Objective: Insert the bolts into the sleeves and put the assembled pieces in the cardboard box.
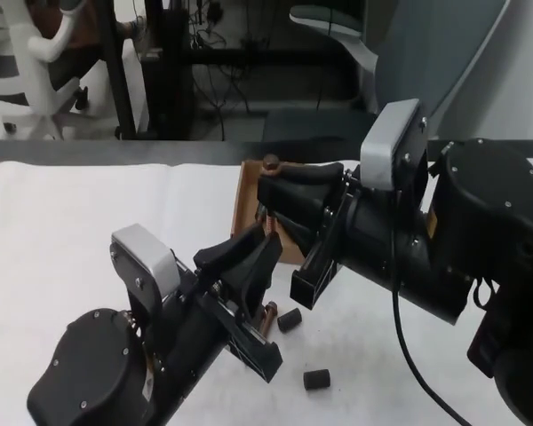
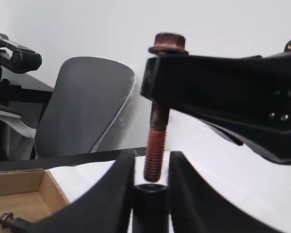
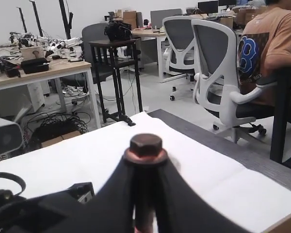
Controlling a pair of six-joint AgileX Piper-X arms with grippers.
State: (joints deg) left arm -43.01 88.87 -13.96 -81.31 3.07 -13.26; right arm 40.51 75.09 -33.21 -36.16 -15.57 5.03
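On my feed, the left end effector (image 2: 151, 162) is clamped on a short black cylindrical sleeve (image 2: 150, 206), held upright close beside the open brown cardboard box (image 2: 26, 191). The right end effector (image 3: 145, 162) is closed on a rusty reddish hex-head metal bolt (image 2: 156, 141), gripping it just under the head. It holds the bolt upright directly above that sleeve. The bolt's threaded tip sits right at the sleeve's mouth (I can't tell whether it has gone in at all). Inside the box, on its floor, lies a dark bolt-like piece (image 2: 5, 221). On the white-covered surface (image 1: 71, 231), on the arms' side of the box, a loose black sleeve (image 1: 290, 319) lies near the left end effector. A second loose sleeve (image 1: 316, 380) lies farther from the box, apart from the first.
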